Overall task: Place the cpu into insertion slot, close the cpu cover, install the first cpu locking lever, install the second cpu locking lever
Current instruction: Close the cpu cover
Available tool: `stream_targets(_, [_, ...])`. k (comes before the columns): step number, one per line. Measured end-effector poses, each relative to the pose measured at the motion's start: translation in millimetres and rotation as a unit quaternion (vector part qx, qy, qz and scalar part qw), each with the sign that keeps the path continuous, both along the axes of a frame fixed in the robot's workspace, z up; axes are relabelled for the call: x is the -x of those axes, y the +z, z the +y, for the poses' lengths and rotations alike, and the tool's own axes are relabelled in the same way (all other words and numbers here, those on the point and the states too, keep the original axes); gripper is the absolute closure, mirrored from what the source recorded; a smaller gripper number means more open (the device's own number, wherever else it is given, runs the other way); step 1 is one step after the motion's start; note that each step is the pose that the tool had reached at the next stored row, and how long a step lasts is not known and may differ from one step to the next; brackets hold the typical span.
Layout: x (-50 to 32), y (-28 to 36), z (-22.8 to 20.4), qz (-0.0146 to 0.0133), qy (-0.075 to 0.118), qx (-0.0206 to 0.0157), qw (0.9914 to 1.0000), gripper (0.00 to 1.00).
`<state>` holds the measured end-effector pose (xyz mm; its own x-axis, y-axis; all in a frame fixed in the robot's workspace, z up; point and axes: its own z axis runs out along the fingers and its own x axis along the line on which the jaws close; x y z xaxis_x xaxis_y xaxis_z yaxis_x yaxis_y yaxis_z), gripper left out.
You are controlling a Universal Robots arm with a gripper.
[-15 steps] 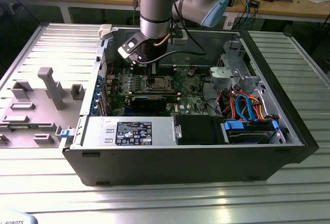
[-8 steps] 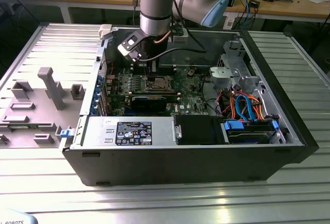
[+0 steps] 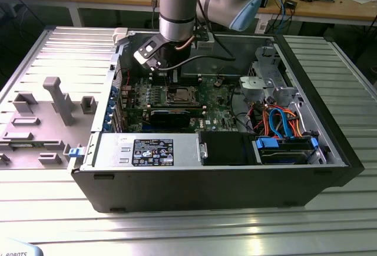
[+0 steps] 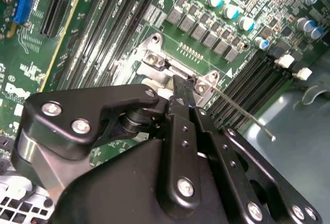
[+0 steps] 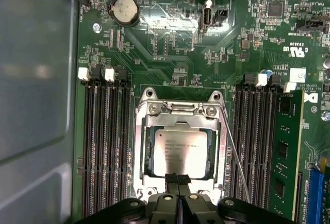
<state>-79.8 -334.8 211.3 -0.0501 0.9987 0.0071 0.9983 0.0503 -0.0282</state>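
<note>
Exterior view: poising gripper [image 3: 174, 79] over insertion slot [image 3: 180, 96] at motherboard [image 3: 218, 100] centre.

Second wrist view: pinching fingers [image 4: 180, 116] together on nothing, just at cpu cover [image 4: 152, 64] edge.

First wrist view: showing cpu [image 5: 181, 149] seated beneath lowered cover and locking lever [image 5: 234, 157] free; judging first-lever step in hand, calling for catching that thin rod.

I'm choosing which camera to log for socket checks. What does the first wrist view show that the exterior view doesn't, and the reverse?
First wrist view: the cpu lying under the closed cpu cover, a thin locking lever slanting beside it, and the gripper with shut tips at the cover's edge. Exterior view: the arm reaching into the open computer case, blue cables, and a grey tray at the exterior view's left. Both: the green motherboard and the insertion slot.
</note>
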Motion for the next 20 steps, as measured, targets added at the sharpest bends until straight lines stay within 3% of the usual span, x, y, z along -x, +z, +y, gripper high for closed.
stream_targets(3, [2.1, -3.8, -0.4, 0.0001, 0.000, 0.0001, 1.00000, 0.89])
stream_targets(9, [2.2, -5.3, -0.4, 0.0002, 0.000, -0.0002, 1.00000, 0.89])
stream_targets(16, [1.4, -1.1, -0.4, 0.0003, 0.000, -0.0001, 1.00000, 0.89])
stream_targets(20, [-20.2, -1.2, -0.4, 0.0003, 0.000, -0.0001, 1.00000, 0.89])
